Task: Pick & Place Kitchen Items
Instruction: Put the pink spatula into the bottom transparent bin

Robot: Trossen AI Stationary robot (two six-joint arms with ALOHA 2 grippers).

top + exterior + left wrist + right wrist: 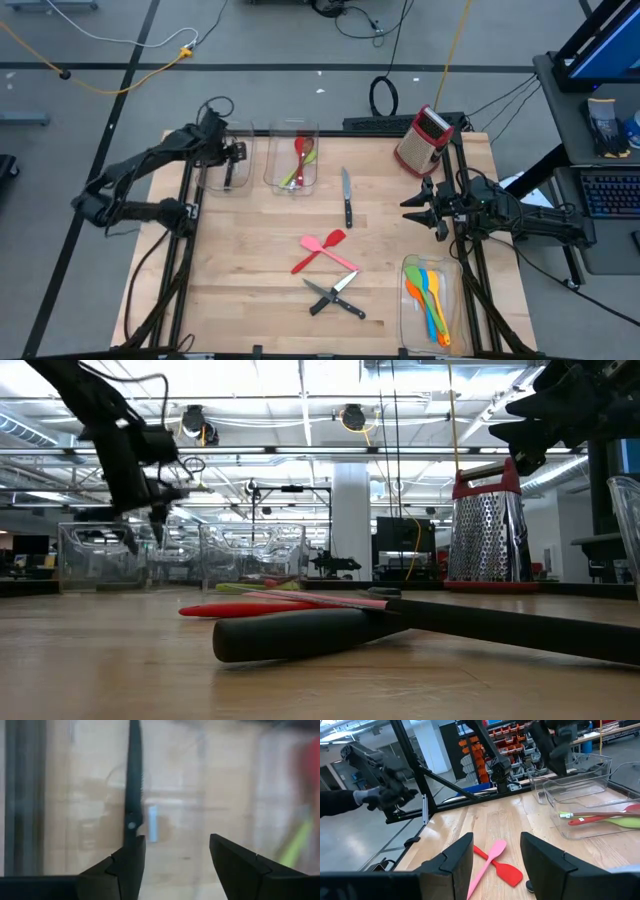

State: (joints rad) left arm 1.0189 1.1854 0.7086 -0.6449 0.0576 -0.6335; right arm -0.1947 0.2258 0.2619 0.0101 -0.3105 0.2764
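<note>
My left gripper [232,157] hangs open over the far-left clear bin [210,186]. A black-handled steel knife [133,780] is in that bin, right beside one of the gripper's fingers; it also shows in the high view [228,177]. My right gripper [416,207] is open and empty above the table's right side, and points toward the left. A pink spatula [490,857] and a red spatula [507,872] lie crossed on the table ahead of it. A second knife [347,196] and two crossed knives [335,296] lie flat on the table. My left gripper points down into the bin with its fingers apart. The knife's handle end [131,826] shows right at the tip of one finger [131,865]. I cannot tell whether that finger touches it.
A second clear bin [272,160] at the far side holds a red and a green utensil. A bin [406,300] at the near right holds orange, blue, yellow and green utensils. A red box grater [424,140] stands at the far right. A gloved hand [367,797] shows beyond the table.
</note>
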